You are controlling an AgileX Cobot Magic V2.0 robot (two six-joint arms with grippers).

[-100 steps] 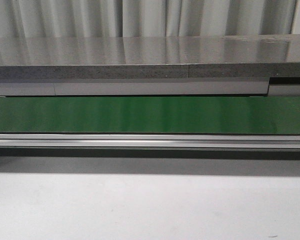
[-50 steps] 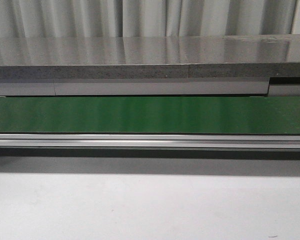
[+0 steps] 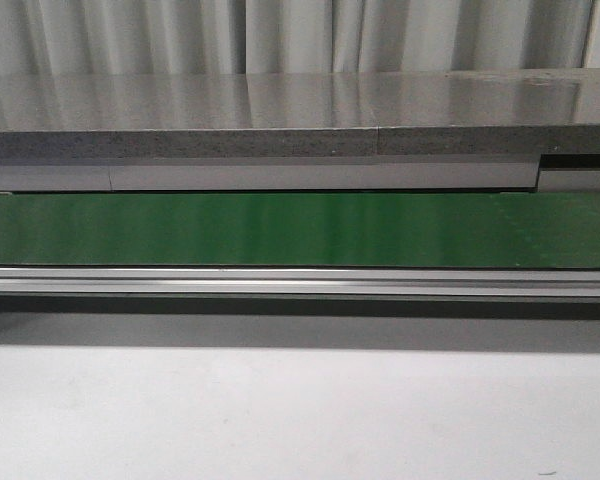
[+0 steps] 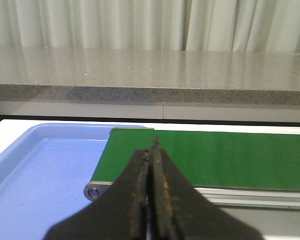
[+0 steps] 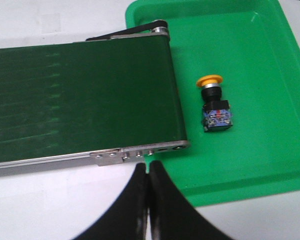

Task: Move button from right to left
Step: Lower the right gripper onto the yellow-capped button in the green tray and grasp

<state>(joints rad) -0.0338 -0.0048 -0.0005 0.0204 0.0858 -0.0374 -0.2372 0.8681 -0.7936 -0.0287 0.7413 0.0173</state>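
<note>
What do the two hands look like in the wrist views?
Both are black with two tapering fingers. The left hand shows worn, yellowish-brown inner finger edges; the right hand looks plain matte black. No cables, markings or arm links are in view.

Pale pleated curtains point(image 3: 310, 35) are hanging across the whole back of the room, their folds catching soft, even light. In front of them a long grey speckled stone counter point(image 3: 280, 105) is running from side to side, its polished top mirroring the curtain folds in faint vertical streaks. A lighter grey panel point(image 3: 320, 177) is sitting under its thick front edge. Nearest to where I am standing, a plain white tabletop point(image 3: 280, 420) is spreading out, lying in dull shade along its far edge.
</note>
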